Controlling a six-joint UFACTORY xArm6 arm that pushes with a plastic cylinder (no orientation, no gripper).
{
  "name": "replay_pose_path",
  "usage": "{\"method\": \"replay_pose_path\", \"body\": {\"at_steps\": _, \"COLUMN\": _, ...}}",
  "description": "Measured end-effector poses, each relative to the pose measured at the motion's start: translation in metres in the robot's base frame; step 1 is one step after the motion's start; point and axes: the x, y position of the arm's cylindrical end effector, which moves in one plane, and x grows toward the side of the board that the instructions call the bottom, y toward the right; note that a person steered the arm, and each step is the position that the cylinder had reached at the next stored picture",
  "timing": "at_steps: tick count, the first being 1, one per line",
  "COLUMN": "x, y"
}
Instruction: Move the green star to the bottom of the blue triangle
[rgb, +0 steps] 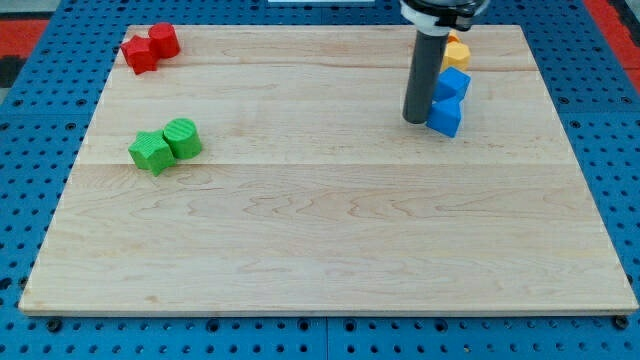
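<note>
The green star (150, 152) lies at the board's left, touching a green cylinder (183, 138) on its right. Two blue blocks sit at the upper right: one (453, 83) above, and one (445, 117) below it; which is the triangle I cannot tell for sure. My tip (415, 121) rests on the board just left of the lower blue block, far to the right of the green star.
A red star (139, 54) and a red cylinder (164, 40) sit together at the top left corner. An orange-yellow block (456, 51) lies above the blue blocks, partly hidden by the rod. The wooden board (330, 250) lies on a blue pegboard.
</note>
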Motion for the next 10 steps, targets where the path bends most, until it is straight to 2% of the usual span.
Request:
{"method": "replay_pose_path", "body": {"at_steps": 1, "x": 0.000, "y": 0.002}}
{"method": "replay_pose_path", "body": {"at_steps": 2, "x": 0.020, "y": -0.029}}
{"method": "replay_pose_path", "body": {"at_steps": 3, "x": 0.088, "y": -0.084}}
{"method": "replay_pose_path", "body": {"at_steps": 5, "x": 0.097, "y": -0.362}}
{"method": "replay_pose_path", "body": {"at_steps": 6, "x": 0.090, "y": -0.382}}
{"method": "replay_pose_path", "body": {"at_steps": 7, "x": 0.070, "y": -0.346}}
{"method": "replay_pose_path", "body": {"at_steps": 9, "x": 0.061, "y": -0.290}}
{"method": "replay_pose_path", "body": {"at_steps": 10, "x": 0.038, "y": -0.326}}
